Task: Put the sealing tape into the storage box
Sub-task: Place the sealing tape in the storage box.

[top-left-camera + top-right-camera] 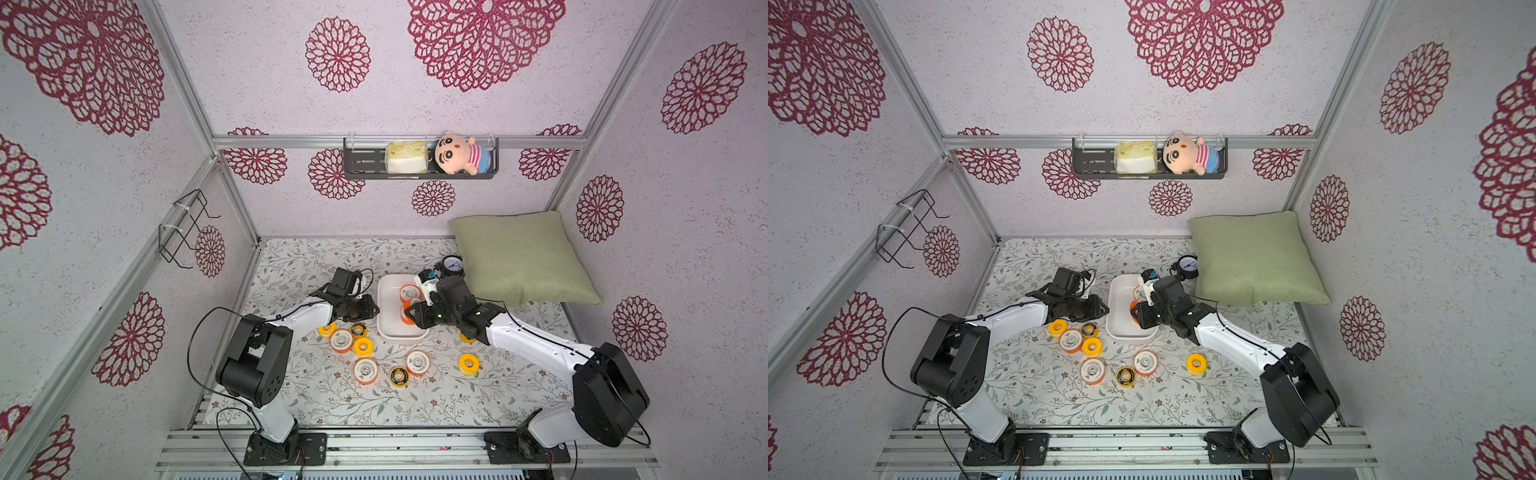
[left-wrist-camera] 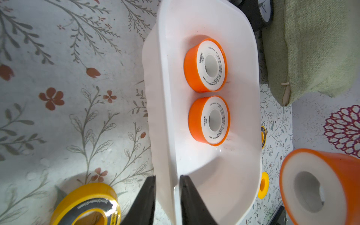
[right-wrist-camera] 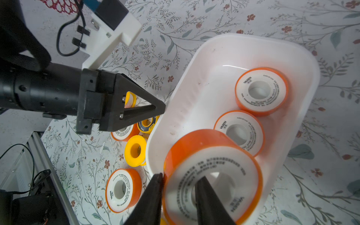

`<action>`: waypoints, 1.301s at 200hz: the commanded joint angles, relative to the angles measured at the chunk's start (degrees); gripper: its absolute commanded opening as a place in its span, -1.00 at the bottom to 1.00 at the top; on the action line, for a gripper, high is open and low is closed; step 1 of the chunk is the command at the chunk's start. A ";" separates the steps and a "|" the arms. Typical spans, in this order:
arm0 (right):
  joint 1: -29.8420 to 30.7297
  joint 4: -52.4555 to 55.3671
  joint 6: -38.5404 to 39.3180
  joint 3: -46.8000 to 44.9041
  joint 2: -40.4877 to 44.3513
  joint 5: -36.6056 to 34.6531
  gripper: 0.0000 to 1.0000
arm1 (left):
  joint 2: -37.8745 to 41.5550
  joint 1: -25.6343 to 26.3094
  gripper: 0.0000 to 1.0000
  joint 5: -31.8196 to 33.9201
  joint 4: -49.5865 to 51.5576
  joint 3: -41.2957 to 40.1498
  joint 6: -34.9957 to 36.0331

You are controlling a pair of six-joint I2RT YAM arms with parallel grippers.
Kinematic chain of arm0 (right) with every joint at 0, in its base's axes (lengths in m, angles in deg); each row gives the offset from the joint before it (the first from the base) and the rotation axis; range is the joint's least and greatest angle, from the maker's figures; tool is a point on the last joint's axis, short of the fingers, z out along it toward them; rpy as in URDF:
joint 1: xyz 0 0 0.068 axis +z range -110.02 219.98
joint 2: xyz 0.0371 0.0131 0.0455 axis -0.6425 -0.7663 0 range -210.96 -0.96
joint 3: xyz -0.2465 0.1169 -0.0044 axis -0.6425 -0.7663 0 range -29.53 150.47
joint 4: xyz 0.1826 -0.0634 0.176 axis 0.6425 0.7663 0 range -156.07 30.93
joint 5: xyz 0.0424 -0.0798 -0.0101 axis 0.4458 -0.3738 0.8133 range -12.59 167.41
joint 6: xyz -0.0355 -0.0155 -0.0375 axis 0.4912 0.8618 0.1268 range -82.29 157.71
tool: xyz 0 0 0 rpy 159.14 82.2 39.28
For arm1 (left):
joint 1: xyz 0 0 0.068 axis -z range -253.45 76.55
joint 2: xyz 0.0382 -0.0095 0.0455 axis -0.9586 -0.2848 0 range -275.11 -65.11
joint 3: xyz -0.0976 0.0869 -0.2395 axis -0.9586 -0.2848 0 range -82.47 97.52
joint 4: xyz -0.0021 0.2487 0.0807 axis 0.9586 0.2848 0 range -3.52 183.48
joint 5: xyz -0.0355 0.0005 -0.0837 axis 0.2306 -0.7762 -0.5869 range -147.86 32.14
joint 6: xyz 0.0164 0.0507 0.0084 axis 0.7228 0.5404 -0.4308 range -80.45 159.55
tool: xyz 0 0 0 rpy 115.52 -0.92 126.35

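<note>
Room on the table lies open at the far left and along the near edge. The storage box sits mid-table, its far right corner near the clock and the green pillow. Loose spools crowd the cloth just near and left of it.

Both arms reach in low from the near edge, the left to the box's left wall, the right over its near end.

The left hand is part open astride that wall, one finger inside, one outside. The right hand grasps an orange-rimmed sealing tape spool over the box, one finger through the core. Two more spools lie flat inside.
</note>
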 commanded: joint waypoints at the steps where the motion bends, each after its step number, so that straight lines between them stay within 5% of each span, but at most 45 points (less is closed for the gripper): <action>1: 1.13 3.31 2.08 3.30 -2.03 -0.01 -0.33 | -0.88 0.35 -0.51 -1.71 -2.61 0.82 -0.54; 260: 5.06 16.66 6.00 12.62 -14.52 -4.36 -0.29 | -2.99 0.47 -0.54 -1.96 -2.53 0.96 -0.72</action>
